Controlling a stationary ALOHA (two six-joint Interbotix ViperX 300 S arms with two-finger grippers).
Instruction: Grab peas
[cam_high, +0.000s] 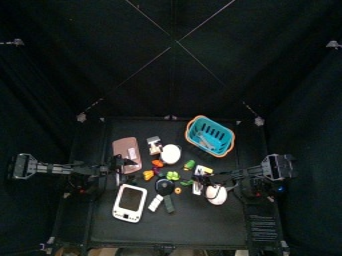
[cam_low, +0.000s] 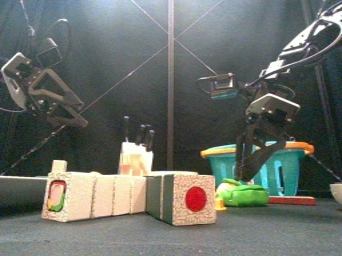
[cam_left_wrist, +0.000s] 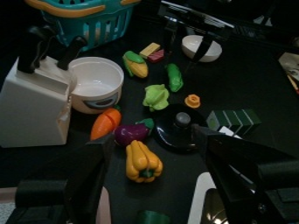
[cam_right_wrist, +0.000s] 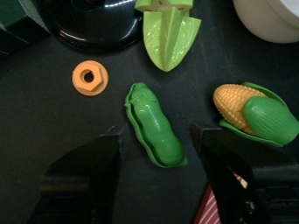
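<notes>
While the right gripper hangs over the pea pod, the entry reads as follows.

Pea pod: lies flat on the table, between the orange ring and the corn, apart from both; a green leafy piece lies just beyond its far tip.

Right gripper: jaws spread wide, one on each side of the pod's near end, holding nothing.

Left gripper: raised at the table's left side, jaws apart, empty.

Step, as judged: approach, grasp not yet made.

Next move, as judged: lower until the jaws flank the pod, close across its narrow width, then lift clear of ring and corn.
</notes>
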